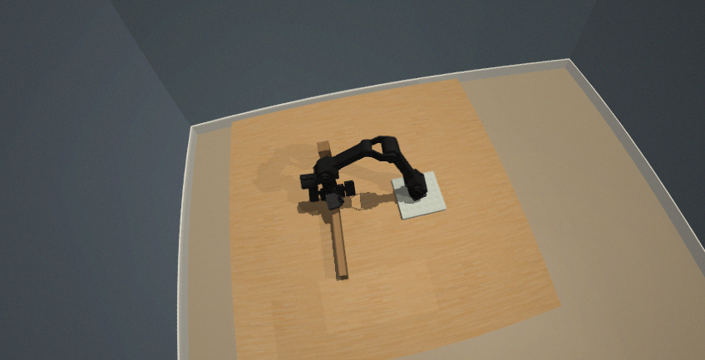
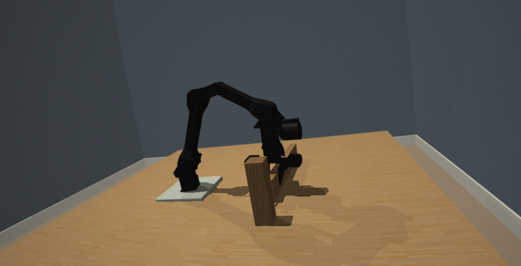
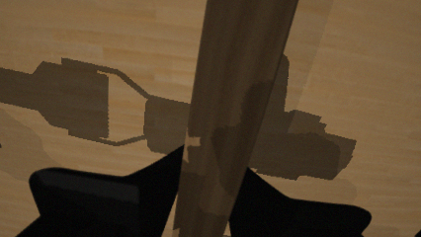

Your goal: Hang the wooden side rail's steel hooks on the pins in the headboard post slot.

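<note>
Long brown wooden rail (image 1: 339, 245) (image 2: 291, 152) (image 3: 247, 59) was gripped by part-open black claw (image 1: 332, 192) (image 2: 281, 179) (image 3: 206, 151); near tabletop's (image 1: 277, 129) (image 2: 146, 241) middle (top view), pins might be missed through hook misalignment.

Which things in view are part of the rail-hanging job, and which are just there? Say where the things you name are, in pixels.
Part of the job:
- wooden side rail (image 1: 340, 247) (image 3: 237, 74)
- headboard post (image 1: 322, 146) (image 2: 261, 193)
- hand (image 3: 206, 151), shut on the rail
- table (image 1: 475, 257) (image 2: 146, 234)

Just there:
- pale square plate under the arm's base (image 1: 432, 203) (image 2: 169, 195)
</note>
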Controlling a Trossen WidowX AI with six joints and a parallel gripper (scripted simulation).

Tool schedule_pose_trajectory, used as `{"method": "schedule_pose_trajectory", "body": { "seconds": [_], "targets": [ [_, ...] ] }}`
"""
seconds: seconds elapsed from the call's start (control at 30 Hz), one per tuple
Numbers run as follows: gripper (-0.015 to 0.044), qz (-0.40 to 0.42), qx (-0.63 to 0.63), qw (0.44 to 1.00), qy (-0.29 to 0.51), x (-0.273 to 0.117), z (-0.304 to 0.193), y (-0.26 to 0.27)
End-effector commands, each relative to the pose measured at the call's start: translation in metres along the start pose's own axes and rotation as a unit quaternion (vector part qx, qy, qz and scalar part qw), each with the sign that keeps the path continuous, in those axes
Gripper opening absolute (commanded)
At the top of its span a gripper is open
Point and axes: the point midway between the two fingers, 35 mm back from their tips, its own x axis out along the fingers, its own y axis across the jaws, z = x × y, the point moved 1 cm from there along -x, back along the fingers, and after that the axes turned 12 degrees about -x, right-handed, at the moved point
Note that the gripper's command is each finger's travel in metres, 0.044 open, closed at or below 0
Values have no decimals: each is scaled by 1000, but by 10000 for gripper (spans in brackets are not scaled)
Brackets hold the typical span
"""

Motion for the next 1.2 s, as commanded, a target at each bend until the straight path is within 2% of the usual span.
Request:
{"method": "schedule_pose_trajectory", "body": {
  "seconds": [0.0,1.17],
  "targets": [
    [0,-13,0,1000,1,-9,-1,-4],
    [0,-13,0,1000,1,-15,-1,-4]
  ]
}}
